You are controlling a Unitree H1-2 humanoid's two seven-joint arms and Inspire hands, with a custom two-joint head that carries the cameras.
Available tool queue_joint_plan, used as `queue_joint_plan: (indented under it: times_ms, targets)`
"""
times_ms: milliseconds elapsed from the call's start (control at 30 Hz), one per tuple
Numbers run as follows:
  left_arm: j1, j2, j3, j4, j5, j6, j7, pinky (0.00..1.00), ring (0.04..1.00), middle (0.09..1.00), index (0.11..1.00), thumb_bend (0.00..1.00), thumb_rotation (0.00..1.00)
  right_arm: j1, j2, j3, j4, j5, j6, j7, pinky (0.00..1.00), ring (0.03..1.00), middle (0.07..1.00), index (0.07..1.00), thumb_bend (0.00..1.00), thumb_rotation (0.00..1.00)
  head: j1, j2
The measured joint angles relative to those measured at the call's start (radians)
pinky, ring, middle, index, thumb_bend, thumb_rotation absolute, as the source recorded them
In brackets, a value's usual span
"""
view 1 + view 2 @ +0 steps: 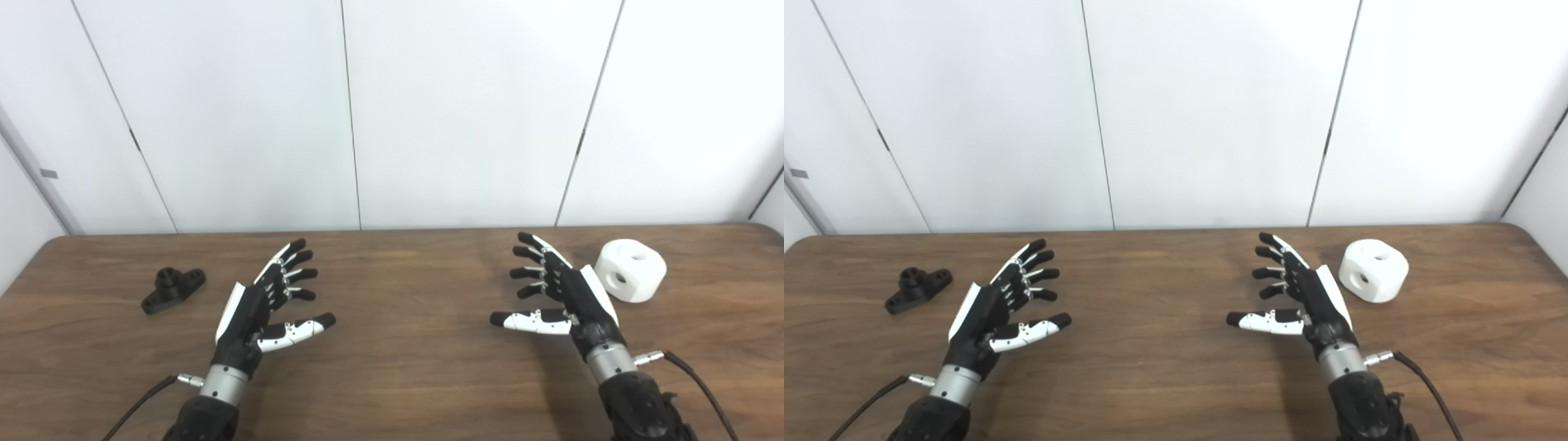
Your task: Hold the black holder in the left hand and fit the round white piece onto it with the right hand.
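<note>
The black holder lies flat on the brown table at the left, a short stub rising from its middle. My left hand hovers to its right, open, fingers spread, holding nothing. The round white piece, a drum with holes in its top and side, rests on the table at the right. Just left of it, my right hand is open and empty, its back turned toward the white piece. Neither hand touches an object.
The wooden table runs across the whole view, its far edge meeting a white panelled wall. Thin black cables trail from both wrists near the front edge.
</note>
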Motion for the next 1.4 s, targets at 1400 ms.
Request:
queue_joint_plan:
  times_ms: [1400]
  targets:
    - [-0.024, -0.057, -0.049, 0.032, 0.074, 0.011, 0.04, 0.58, 0.742, 0.816, 0.818, 0.71, 0.03, 0.007, -0.054, -0.046, -0.045, 0.042, 0.07, 0.05, 0.54, 0.705, 0.864, 0.897, 0.71, 0.04, 0.417, -0.052]
